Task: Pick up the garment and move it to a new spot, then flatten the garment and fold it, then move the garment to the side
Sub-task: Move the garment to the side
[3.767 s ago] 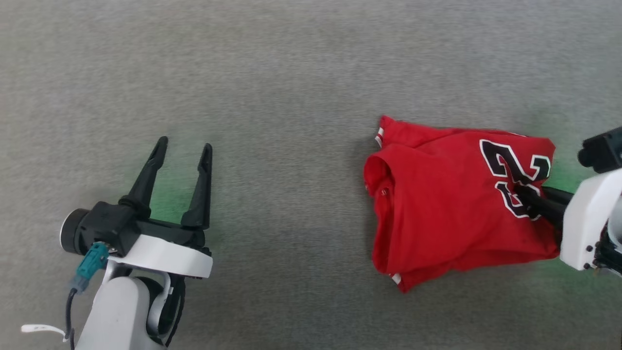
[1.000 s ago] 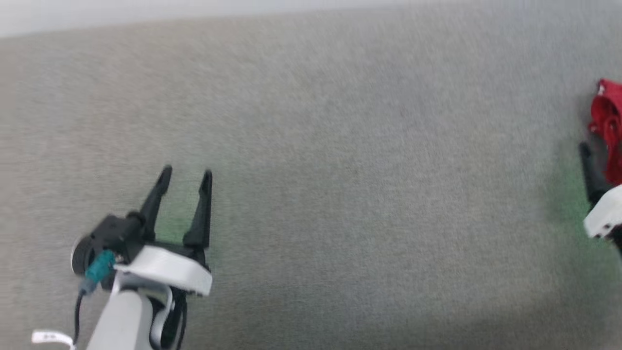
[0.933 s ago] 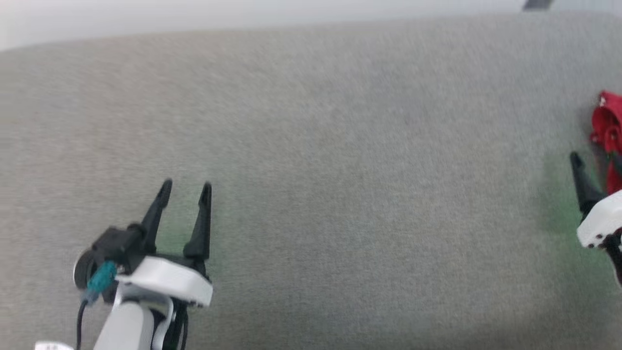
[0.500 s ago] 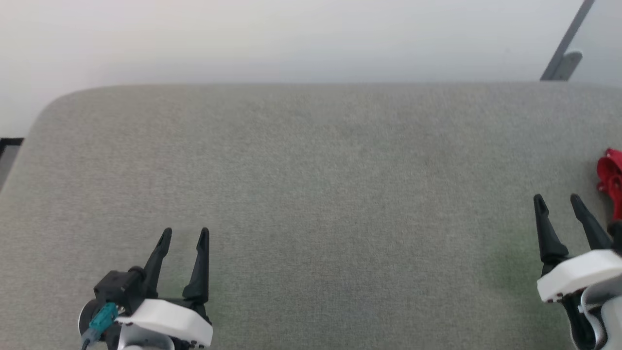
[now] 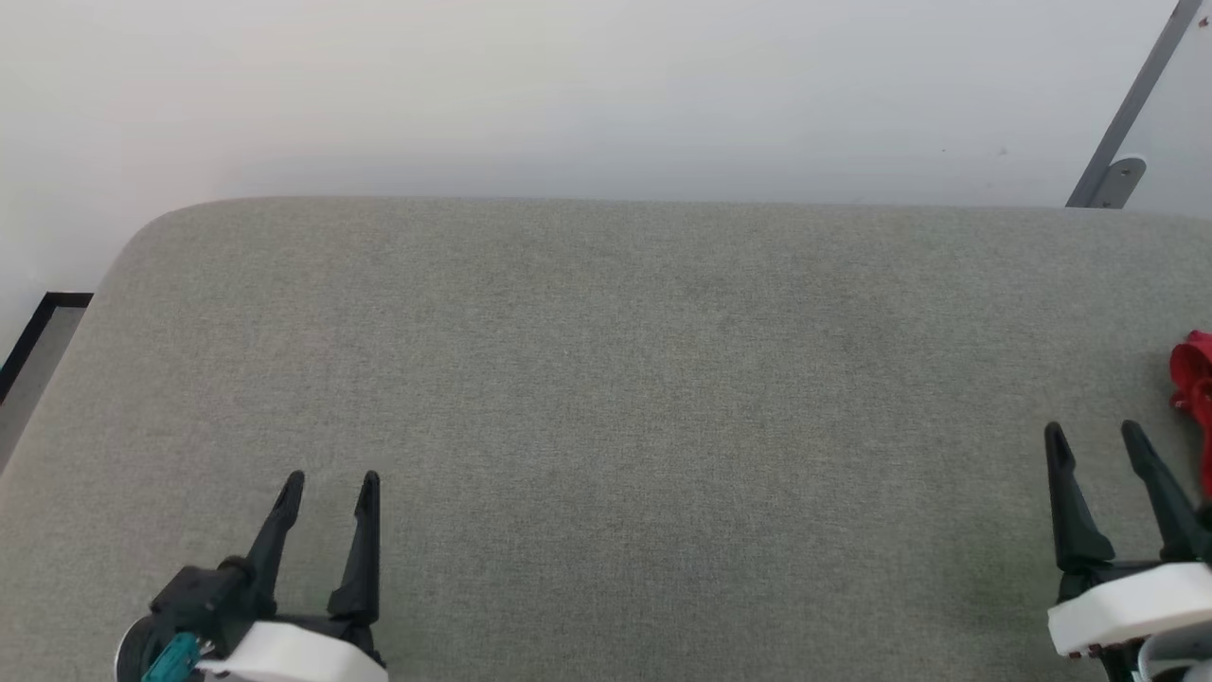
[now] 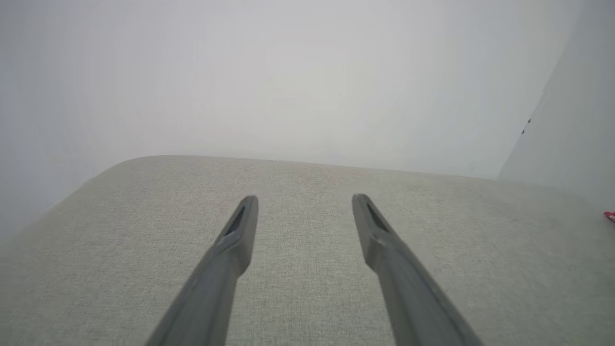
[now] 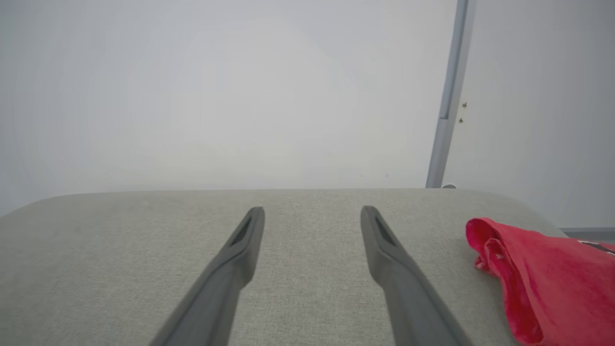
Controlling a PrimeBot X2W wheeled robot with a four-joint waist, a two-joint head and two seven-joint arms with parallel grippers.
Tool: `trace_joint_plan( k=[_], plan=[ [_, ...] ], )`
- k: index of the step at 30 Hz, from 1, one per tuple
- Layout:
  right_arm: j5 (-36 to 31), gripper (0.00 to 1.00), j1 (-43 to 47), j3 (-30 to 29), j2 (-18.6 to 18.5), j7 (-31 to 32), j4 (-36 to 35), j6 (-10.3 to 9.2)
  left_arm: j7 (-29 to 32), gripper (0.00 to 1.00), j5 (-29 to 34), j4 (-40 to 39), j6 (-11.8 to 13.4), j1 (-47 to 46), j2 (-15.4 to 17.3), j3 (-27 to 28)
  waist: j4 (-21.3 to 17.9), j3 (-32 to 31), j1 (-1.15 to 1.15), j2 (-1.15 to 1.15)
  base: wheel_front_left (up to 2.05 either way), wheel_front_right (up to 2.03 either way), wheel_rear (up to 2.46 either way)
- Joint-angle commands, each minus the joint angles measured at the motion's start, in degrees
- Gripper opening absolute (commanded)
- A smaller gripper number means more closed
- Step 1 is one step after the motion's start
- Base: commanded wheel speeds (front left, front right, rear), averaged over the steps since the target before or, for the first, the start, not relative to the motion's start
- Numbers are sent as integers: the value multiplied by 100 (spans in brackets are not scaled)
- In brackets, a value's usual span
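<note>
**The left end effector (image 5: 331, 480) and right end effector (image 5: 1093, 432) are spread wide and empty over a grey fabric-covered tabletop (image 5: 606, 360).**

The red garment (image 5: 1195, 379) lies bunched on the tabletop and is cut off by the head view's right border. The right end effector's two dark fingers stand parted just beside the garment, on its left, clear of the cloth and with nothing between them. The left end effector, equally parted and gripping nothing, sits well apart from the garment, far to its left. Beyond the garment rise a pale wall (image 5: 568, 95) and a slanting grey metal bar (image 5: 1127, 104). A trace of black lettering shows on the garment in the right wrist view.
</note>
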Motion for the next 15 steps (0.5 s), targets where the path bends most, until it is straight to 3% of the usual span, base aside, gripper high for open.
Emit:
trace_joint_plan(
  k=[1, 15],
  plan=[
    [-51, 100, 161, -81, 57, 91, -250, -2, -27, 100, 106, -123, -13, 133, 32, 46, -1, 1, 0, 0, 0, 0, 0],
    [-249, 100, 928, -627, 344, 553, -1530, -2, -27, 100, 201, -722, -13, 672, -53, 308, -67, 91, 0, 0, 0, 0, 0]
  ],
)
